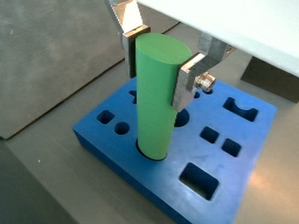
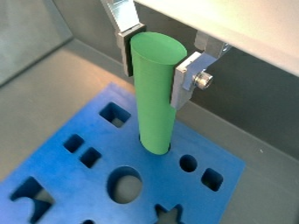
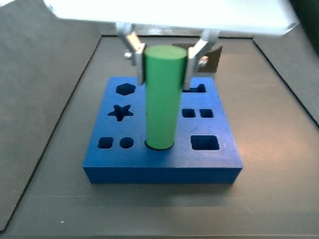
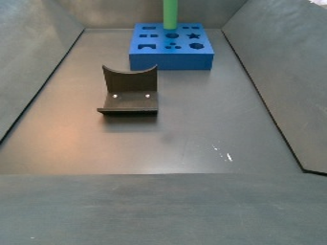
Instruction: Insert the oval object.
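A: One fixture (image 4: 128, 91) is standing nearest in a side view, on the bare grey floor (image 4: 192, 144), well apart from everything else. Count of other items?

B: One blue block (image 4: 175, 49) is lying farther back on the floor, and one oval object (image 3: 161, 97), a smooth bright green peg, is standing upright in it. One gripper (image 3: 166, 51) is positioned above the block; it does not show in the far side view.

A: State of the gripper?

B: Two silver finger plates are showing in both wrist views. One finger (image 1: 131, 48) is lying flat against one side of the peg near its top, and the second finger (image 1: 187, 80) is lying against the opposite side. The gripper (image 1: 159, 63) is clamping the oval object (image 1: 158, 96) between them.

A: Position of the peg's lower end?

B: It is sitting in a hole on the block's top face (image 1: 216, 157), near the middle of one long edge. The depth of seating is hidden by the peg itself. The peg is rising well above the block's top.

A: Count of the remaining openings?

B: In a side view about eight are showing around the peg: a hexagon (image 3: 125, 90), a star (image 3: 121, 113), one large square (image 3: 204, 143), several small squares, and one notched slot partly hidden behind the gripper. A wrist view is also showing a round hole (image 2: 125, 185).
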You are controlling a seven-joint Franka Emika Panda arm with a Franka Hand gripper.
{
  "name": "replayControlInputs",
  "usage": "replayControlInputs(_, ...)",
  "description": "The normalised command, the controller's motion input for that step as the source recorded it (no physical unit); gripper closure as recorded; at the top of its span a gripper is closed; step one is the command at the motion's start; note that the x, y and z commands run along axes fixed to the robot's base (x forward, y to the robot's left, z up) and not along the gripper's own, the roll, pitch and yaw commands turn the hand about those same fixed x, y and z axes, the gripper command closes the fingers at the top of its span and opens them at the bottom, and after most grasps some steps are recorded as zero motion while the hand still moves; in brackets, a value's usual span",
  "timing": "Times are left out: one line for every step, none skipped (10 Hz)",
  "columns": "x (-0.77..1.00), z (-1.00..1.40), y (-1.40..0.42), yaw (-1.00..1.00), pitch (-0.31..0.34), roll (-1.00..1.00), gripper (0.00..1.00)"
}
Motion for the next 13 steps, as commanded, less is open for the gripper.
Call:
replayControlInputs(0.0, -0.25, 0.0, -0.08, 0.043, -0.06, 1.0)
replayControlInputs(0.05, -0.31, 0.0, -0.09, 0.066, -0.1, 1.0)
replayControlInputs(0.13, -0.34, 0.0, -0.11, 0.081, -0.1, 1.0)
replayControlInputs(0.07, -0.38, 0.0, -0.11, 0.066, -0.13, 1.0)
replayControlInputs(0.06, -0.33, 0.0, -0.09, 0.067, -0.09, 1.0)
replayControlInputs(0.04, -0.28, 0.0, -0.07, 0.057, -0.07, 1.0)
replayControlInputs(0.01, -0.27, 0.0, -0.07, 0.044, -0.07, 1.0)
replayControlInputs(0.0, -0.29, 0.0, -0.07, 0.039, -0.07, 1.0)
replayControlInputs(0.0, -0.29, 0.0, -0.07, 0.037, -0.06, 1.0)
replayControlInputs(0.0, -0.2, 0.0, -0.05, 0.0, -0.06, 1.0)
replayControlInputs(0.0, -0.03, 0.0, 0.0, -0.016, -0.04, 1.0)
replayControlInputs(0.0, 0.0, 0.0, 0.0, 0.0, -0.01, 1.0)
replayControlInputs(0.0, 0.0, 0.0, 0.0, 0.0, 0.0, 1.0)
